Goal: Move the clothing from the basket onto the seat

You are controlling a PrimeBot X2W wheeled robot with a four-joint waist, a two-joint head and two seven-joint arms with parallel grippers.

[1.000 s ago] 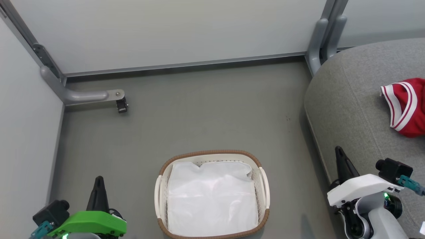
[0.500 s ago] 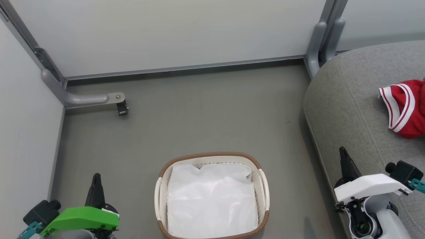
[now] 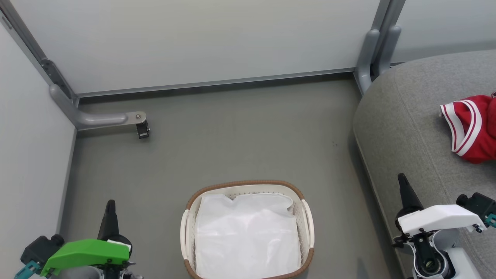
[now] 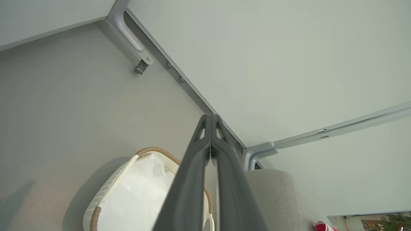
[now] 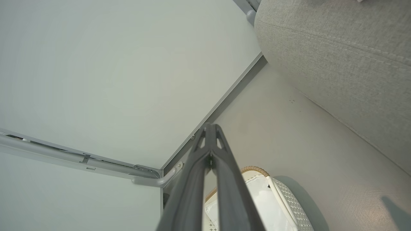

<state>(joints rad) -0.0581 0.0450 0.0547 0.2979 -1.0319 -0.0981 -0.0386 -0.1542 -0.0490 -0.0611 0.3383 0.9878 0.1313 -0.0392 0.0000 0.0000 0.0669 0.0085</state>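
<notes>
Standing low on either side, the left gripper (image 3: 111,204) and right gripper (image 3: 402,179) both have their dark fingers pressed together with nothing between them. On the floor between them sits the basket (image 3: 244,183). It has a flat white liner sheet (image 3: 248,236) inside and no red that I can see. Farther off to the right, the clothing (image 3: 471,131) lies bunched on the seat (image 3: 407,116), its striped edge running near to far. It is up beyond the right gripper, so it is plainly on that arm's side. I'd judge it is still left to lift.

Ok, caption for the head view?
Red clothing on the seat, white liner in the basket, left gripper and right gripper shut.
</notes>
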